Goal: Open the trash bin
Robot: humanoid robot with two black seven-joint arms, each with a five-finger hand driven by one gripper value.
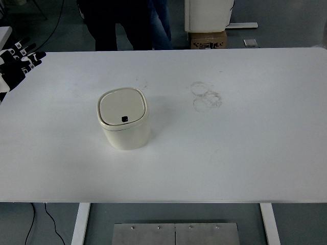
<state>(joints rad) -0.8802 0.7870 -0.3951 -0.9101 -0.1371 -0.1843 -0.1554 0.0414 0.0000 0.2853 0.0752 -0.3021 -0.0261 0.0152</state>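
One small cream trash bin (pixel 123 119) sits closed, left of centre on the white table (pixel 245 143); your left hand (pixel 18 61), fingers spread and empty, should press its likely light, springy lid's black button (pixel 124 119).

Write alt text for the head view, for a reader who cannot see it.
A cream bin with its lid closed stands left of centre on a white table, untouched. The robot's left hand hovers at the far left edge, fingers spread and holding nothing, well apart from the bin. Faint ring marks show right of the bin, and a person's legs stand beyond the far edge.
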